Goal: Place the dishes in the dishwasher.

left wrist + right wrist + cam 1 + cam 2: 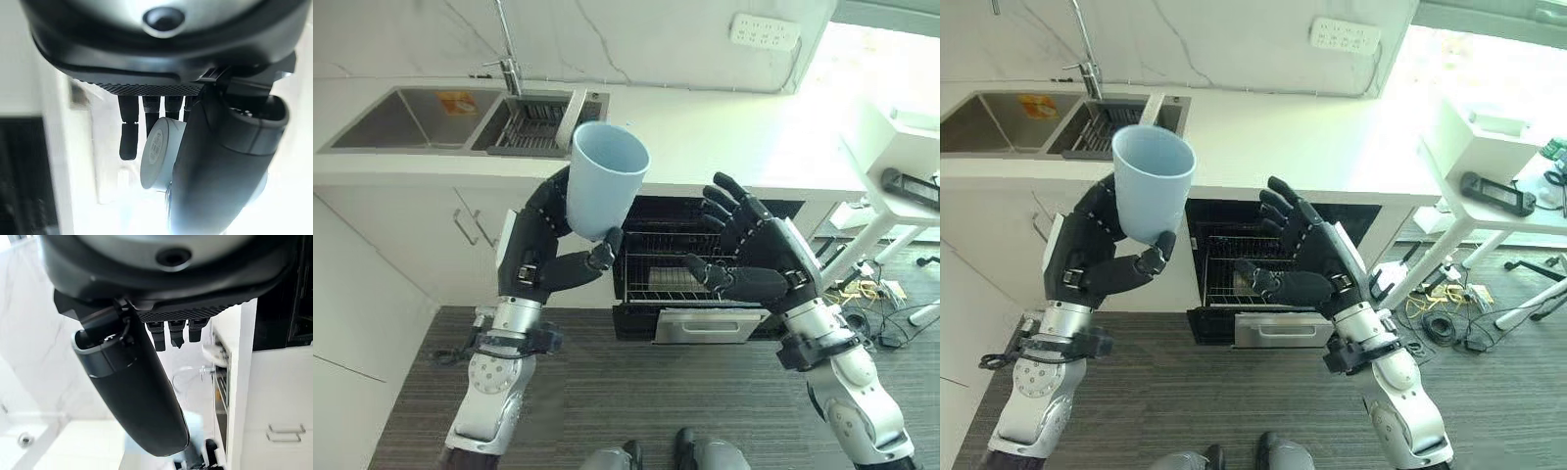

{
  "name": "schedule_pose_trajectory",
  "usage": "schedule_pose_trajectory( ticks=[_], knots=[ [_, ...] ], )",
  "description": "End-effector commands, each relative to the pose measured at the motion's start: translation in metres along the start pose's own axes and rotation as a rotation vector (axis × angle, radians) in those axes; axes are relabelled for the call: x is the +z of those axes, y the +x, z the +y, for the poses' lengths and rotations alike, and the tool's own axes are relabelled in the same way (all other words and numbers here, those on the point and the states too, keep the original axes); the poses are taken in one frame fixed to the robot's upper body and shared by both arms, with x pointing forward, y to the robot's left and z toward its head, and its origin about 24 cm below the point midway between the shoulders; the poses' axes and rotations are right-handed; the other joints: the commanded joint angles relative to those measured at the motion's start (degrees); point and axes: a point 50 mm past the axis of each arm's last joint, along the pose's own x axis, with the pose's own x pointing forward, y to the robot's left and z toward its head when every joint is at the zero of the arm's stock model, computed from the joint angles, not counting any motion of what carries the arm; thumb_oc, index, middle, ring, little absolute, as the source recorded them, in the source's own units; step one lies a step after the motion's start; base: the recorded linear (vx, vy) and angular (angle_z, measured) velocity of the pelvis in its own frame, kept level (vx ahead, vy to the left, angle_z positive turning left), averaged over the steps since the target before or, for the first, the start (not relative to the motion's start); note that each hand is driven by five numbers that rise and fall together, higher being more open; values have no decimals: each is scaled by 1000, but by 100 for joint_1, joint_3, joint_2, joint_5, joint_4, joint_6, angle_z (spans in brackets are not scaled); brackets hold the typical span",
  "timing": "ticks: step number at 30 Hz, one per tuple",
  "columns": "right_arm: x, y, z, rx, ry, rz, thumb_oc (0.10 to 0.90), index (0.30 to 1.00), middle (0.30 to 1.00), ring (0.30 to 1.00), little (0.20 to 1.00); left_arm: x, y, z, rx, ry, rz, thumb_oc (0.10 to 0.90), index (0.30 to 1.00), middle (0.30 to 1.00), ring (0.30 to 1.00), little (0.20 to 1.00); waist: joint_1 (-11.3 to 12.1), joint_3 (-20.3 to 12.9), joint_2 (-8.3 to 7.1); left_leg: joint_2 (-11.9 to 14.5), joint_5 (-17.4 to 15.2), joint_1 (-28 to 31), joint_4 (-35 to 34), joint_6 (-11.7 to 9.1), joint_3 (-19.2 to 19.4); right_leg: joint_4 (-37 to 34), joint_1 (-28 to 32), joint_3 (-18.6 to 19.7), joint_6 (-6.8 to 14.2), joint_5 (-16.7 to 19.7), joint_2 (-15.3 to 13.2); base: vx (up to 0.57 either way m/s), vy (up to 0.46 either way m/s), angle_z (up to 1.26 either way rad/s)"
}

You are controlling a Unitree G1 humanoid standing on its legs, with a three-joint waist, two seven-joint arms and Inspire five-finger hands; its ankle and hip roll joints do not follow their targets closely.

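One pale blue cup [605,178] sits pinched between the left hand [545,257] fingers and thumb, held up before the counter [1351,137], mouth up and tipped toward the camera, long axis near upright. Left wrist view adds its flat base [157,152]; print there unreadable. Right hand [1310,257] spread, empty, covering part of the open dishwasher [1234,264] rack.

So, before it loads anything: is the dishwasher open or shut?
Open. The dishwasher under the counter shows a dark cavity with its wire rack pulled out, beyond the left hand holding the cup.
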Motion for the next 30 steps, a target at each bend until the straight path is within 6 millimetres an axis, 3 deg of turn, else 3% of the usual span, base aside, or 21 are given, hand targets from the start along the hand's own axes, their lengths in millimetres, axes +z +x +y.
schedule_pose_trajectory(
  ticks=[1,6,8,10,11,13,15,18,22,24,25,27,30],
  knots=[
    [55,23,3,40,-83,-348,800,900,900,900,900,63,22,-9,-58,14,-356,400,300,300,300,300,77,-199,-160,261,-741,310,-70,-498,-356,-363,359,33,253,-48,221,22,-158,-16],
    [66,33,-3,12,-106,-359,800,900,900,900,900,62,18,-6,-10,-3,-348,400,300,300,300,300,215,-377,-191,583,-726,277,-70,-637,89,-363,543,-286,69,-403,303,39,-128,-26],
    [70,38,-2,-8,-97,-389,800,900,900,900,900,65,19,-7,15,11,-365,400,300,300,300,300,229,-370,-147,826,-598,134,-70,-785,190,-363,607,-397,-95,-581,409,-19,-152,-53],
    [73,37,-1,-25,-117,-405,800,900,900,900,900,64,22,-6,25,-2,-361,400,300,300,300,300,189,-374,-101,910,-517,53,-70,-849,229,-363,607,-399,-122,-609,396,-7,-76,-40],
    [37,-15,-29,-182,-70,-247,800,900,900,900,900,67,7,21,108,99,-392,400,300,300,300,300,-91,-197,-135,530,-715,174,-70,-671,-250,-363,517,-178,254,-263,26,26,-29,-8],
    [38,-13,-27,-175,-63,-246,800,900,900,900,900,68,6,18,110,93,-394,400,300,300,300,300,-78,-254,-109,495,-712,156,-70,-659,-230,-363,452,-59,279,-274,-19,42,-7,13],
    [40,-11,-23,-149,-68,-250,800,900,900,900,900,68,3,18,105,98,-388,400,300,300,300,300,-38,-321,-84,577,-718,150,-70,-687,-68,-363,495,-175,299,-329,-77,13,-6,7],
    [42,-7,-22,-135,-87,-242,800,900,900,900,900,69,6,16,81,85,-384,400,300,300,300,300,-2,-375,-90,501,-758,172,-70,-667,-135,-363,494,-181,308,-350,-57,32,-3,-16],
    [46,-12,-23,-149,-94,-246,800,900,900,900,900,67,7,8,-1,62,-388,400,300,300,300,300,-253,-299,-9,384,-667,201,-70,-511,-664,-363,717,578,234,25,329,117,-111,3],
    [44,-13,-22,-146,-97,-243,800,900,900,900,900,69,10,5,-4,47,-399,400,300,300,300,300,-247,-252,-61,425,-660,161,-70,-572,-676,-363,495,675,243,5,23,47,-325,79],
    [41,-10,-16,-99,-92,-235,800,900,900,900,900,70,12,8,25,48,-401,400,300,300,300,300,-197,-200,-104,504,-698,195,-70,-659,-591,-363,196,514,357,237,-338,15,-352,68],
    [37,-4,-11,-48,-100,-217,800,900,900,900,900,73,13,13,63,62,-407,400,300,300,300,300,-124,-131,-164,592,-764,261,-70,-711,-471,-363,-134,352,493,525,-575,34,-408,-34],
    [37,-4,-17,-16,-94,-175,800,900,900,900,900,74,10,21,102,65,-405,400,300,300,300,300,-130,-193,-187,1158,-633,143,-70,-934,-159,-363,-50,249,463,-9,-375,38,-516,-55]
  ],
)
